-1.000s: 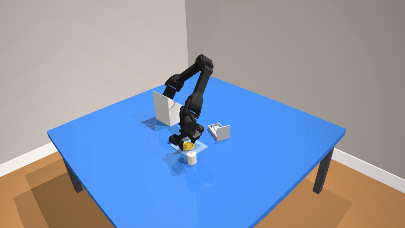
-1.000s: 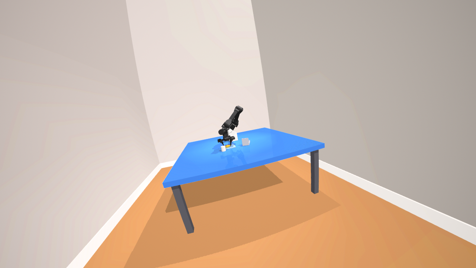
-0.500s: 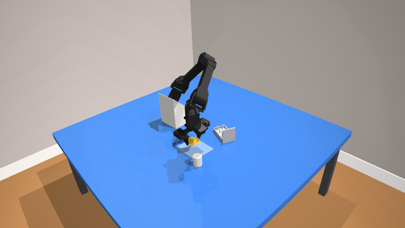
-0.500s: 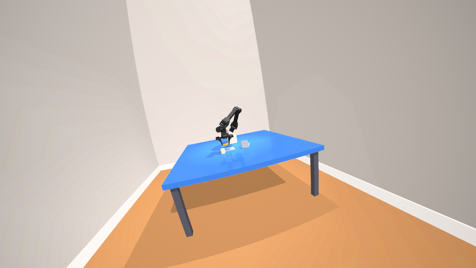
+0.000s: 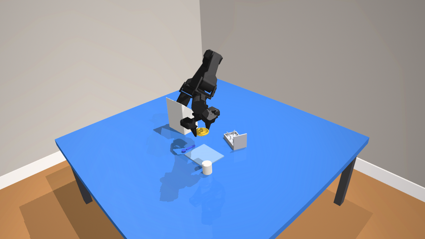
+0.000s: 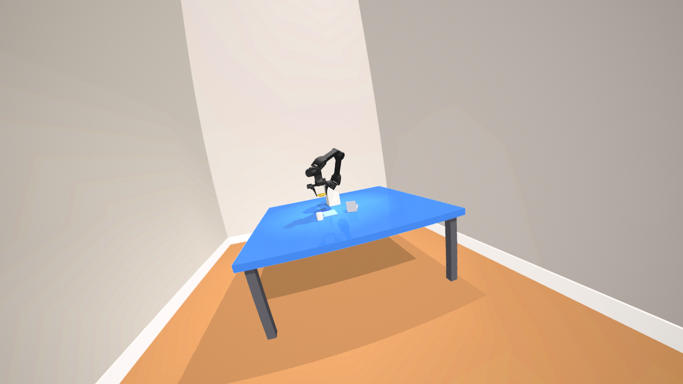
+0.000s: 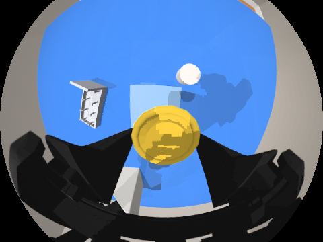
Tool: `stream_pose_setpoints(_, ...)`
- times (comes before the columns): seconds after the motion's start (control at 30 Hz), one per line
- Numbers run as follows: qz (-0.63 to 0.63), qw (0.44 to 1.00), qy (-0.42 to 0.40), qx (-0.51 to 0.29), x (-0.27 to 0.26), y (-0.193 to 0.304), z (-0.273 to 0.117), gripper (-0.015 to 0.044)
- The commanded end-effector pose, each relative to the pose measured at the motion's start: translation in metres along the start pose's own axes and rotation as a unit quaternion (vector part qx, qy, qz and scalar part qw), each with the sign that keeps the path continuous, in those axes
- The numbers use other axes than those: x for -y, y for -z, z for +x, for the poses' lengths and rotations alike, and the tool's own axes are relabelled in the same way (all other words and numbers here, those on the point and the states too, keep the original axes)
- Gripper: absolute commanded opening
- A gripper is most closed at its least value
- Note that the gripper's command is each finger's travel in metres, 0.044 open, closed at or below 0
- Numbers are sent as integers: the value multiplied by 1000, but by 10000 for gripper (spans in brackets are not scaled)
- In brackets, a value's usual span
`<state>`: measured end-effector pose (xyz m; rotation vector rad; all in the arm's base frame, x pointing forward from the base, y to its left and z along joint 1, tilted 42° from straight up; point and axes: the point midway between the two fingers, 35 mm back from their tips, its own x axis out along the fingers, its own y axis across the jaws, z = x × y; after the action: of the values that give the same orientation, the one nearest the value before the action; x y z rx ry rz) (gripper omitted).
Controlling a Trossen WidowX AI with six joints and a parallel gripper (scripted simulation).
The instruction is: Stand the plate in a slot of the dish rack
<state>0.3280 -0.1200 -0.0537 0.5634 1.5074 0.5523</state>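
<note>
Plate (image 5: 203,131) is up in the air, yellow and level, clamped between the fingers of the pincer (image 5: 202,130) above the blue tabletop (image 5: 267,166)! Below sit the pale mat (image 5: 204,154), a white cup (image 5: 207,167) and a blue spoon (image 5: 188,148). Rack (image 5: 235,139) waits off to one side, well apart.

Yellow plate (image 5: 202,130), black gripper (image 5: 202,132), white cup (image 5: 207,167), pale grey dish rack (image 5: 235,139), all over the blue table (image 5: 267,166)
</note>
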Motion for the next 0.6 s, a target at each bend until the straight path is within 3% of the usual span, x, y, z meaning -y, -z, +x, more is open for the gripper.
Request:
stream_pose_setpoints(0.0,-2,1000,1,-1,0,0,-18,0)
stream_pose_setpoints(0.23,10,1000,1,-3,-4,0,-30,0)
stream_pose_setpoints(0.57,178,984,5,-2,-57,-1,-38,0)
